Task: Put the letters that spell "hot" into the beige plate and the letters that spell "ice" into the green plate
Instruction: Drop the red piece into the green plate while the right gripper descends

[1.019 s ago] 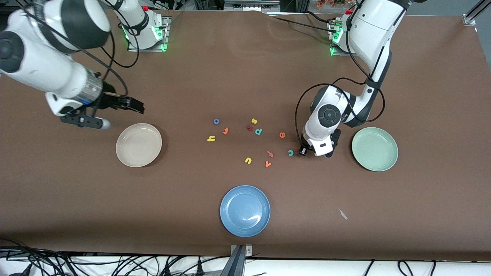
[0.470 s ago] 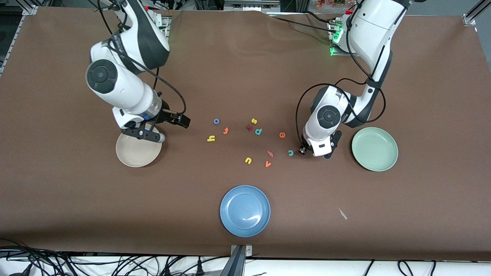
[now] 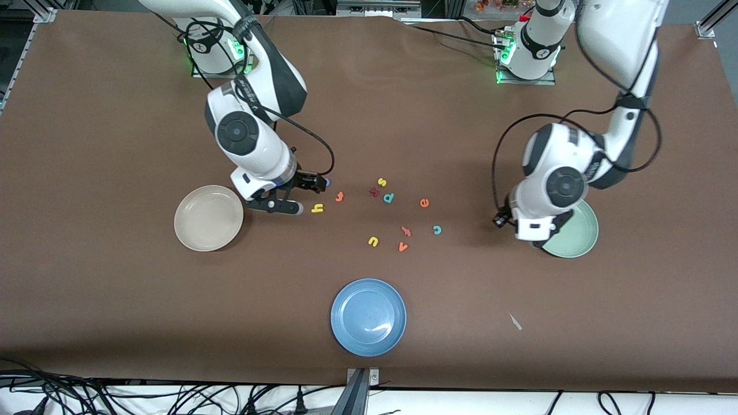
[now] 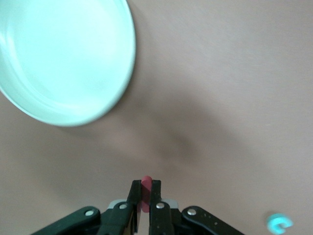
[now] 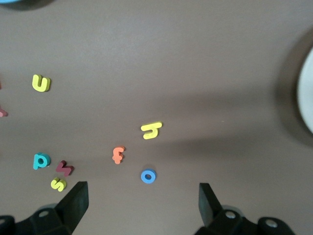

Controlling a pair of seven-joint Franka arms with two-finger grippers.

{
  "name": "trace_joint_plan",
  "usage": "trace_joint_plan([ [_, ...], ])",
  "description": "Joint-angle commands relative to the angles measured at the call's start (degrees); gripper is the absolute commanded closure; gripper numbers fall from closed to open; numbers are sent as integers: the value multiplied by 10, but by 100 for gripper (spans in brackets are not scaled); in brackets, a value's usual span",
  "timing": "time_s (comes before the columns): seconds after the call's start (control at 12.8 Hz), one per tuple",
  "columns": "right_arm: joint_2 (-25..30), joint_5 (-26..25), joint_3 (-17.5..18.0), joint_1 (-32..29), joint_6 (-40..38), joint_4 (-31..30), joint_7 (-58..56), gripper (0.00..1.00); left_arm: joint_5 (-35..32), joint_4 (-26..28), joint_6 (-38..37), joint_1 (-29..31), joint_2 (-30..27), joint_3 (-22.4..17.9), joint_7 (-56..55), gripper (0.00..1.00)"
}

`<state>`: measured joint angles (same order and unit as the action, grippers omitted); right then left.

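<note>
My left gripper (image 4: 145, 190) is shut on the dark red "i" (image 4: 145, 182), held above the brown table just beside the green plate (image 3: 579, 241) (image 4: 63, 58). The teal "c" (image 3: 437, 230) and orange "e" (image 3: 424, 202) lie on the table toward the middle. My right gripper (image 5: 142, 190) hangs open and empty over the letters beside the beige plate (image 3: 208, 218). Ahead of its fingers lie the blue "o" (image 5: 148, 176), orange "t" (image 5: 118, 154) and yellow "h" (image 5: 151, 129). In the front view the right hand mostly covers the "o".
Other letters are scattered mid-table: yellow "u" (image 3: 373, 241), yellow "s" (image 3: 381, 182), teal "p" (image 3: 388, 197), orange "v" (image 3: 402, 247) and two reddish pieces (image 3: 375, 192). A blue plate (image 3: 368, 317) sits near the table's front edge. A pale scrap (image 3: 515, 321) lies nearby.
The left gripper shut on the dark red "i" beside the "c" and carried it to the green plate. The right arm swung from past the beige plate to over the "h" and "o".
</note>
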<state>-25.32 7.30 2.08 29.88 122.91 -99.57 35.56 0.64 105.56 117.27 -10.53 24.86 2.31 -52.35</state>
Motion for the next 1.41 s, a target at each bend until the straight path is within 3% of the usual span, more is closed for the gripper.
trace_joint_plan([
  [0.0, -9, -27, -5, 11, 71, -42, 4, 0, -12, 5, -15, 45, 1, 2, 135, 100],
  [0.24, -33, -46, -5, 18, 150, -75, 0, 0, -57, 7, -9, 89, 27, 2, 238, 100],
  [0.39, -55, -46, -5, 26, 200, -88, 1, 0, -99, 6, 16, 97, 54, 2, 241, 100],
  [0.63, -68, -46, -5, 35, 214, -85, 1, 0, -101, 8, 31, 104, 68, 2, 243, 95],
  [0.71, -74, -49, -6, 35, 223, -84, 1, 0, -101, 8, 31, 104, 68, 2, 247, 74],
  [0.78, -80, -56, -7, 34, 232, -83, 1, 0, -100, 7, 30, 104, 67, 2, 248, 35],
  [0.86, -83, -62, -7, 33, 237, -82, 1, 0, -100, 6, 26, 104, 64, 3, 249, 17],
  [1.02, -98, -75, -8, 32, 262, -80, 1, 1, -90, 0, 12, 97, 47, 8, 241, 9],
  [1.18, -121, -76, -9, 32, 297, -78, 1, 1, -13, -39, -29, 92, 39, 30, 197, 9],
  [1.33, -134, -77, -9, 34, 312, -78, 1, 1, 4, -52, -37, 91, 39, 66, 93, 8],
])
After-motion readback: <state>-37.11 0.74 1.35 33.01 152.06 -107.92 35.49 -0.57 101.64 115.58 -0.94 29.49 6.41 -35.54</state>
